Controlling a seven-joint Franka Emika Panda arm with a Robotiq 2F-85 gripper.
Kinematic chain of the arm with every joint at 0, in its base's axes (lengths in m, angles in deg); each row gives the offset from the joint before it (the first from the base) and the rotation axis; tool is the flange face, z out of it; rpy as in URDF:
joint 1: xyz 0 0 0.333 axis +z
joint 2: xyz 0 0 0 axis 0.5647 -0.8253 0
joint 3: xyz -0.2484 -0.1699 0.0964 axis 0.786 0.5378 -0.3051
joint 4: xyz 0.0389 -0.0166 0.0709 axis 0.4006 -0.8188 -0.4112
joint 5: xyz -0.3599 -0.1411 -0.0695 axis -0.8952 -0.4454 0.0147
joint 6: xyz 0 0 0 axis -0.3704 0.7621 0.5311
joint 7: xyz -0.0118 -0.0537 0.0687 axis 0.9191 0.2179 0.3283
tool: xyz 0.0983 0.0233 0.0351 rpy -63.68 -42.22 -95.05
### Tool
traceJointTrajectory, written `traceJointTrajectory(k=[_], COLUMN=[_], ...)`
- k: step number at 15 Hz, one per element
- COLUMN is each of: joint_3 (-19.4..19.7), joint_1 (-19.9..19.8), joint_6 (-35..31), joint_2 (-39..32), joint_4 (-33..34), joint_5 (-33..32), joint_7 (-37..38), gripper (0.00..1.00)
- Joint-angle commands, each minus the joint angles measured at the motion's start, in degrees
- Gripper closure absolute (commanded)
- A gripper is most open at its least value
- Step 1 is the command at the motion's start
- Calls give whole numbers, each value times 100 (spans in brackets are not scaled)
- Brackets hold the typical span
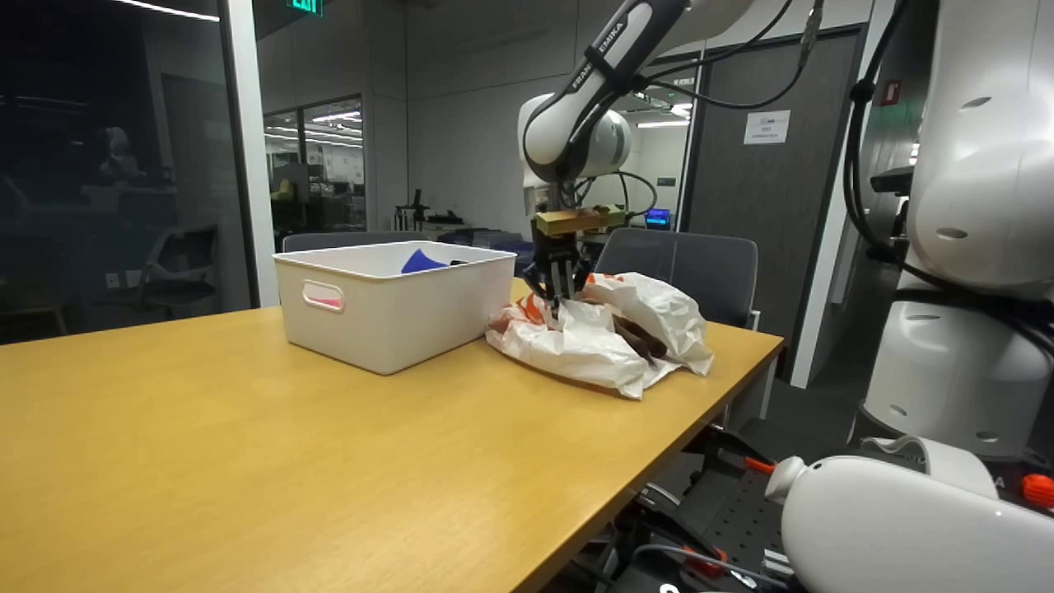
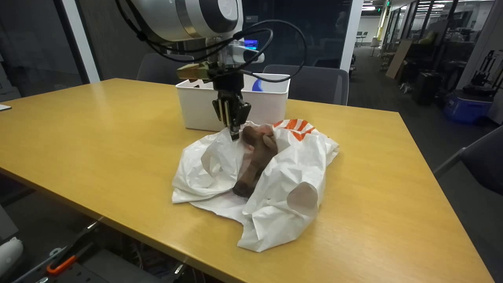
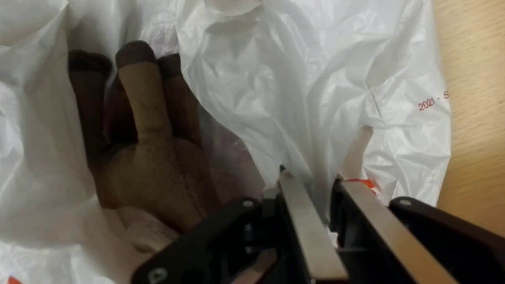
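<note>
Black two-fingered gripper (image 3: 313,176) points into a crumpled white plastic bag (image 2: 271,196) on a yellow wooden table (image 1: 288,461), tips slightly parted around a fold; whether clamped, I cannot tell. A brown plush toy (image 2: 261,157) lies in the bag's opening. In an exterior view, a white rectangular plastic bin (image 1: 445,309) stands left.
</note>
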Motion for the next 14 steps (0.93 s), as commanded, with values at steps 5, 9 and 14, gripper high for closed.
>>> traceJointTrajectory(k=[5, 9, 14], joint_3=[22, -28, -121], joint_1=[29, -72, -155], joint_6=[-146, -306, -136], joint_2=[735, 1312, 1516], joint_4=[62, 125, 262], joint_5=[-194, -621, -518], joint_7=[105, 364, 236], gripper=[98, 98, 98])
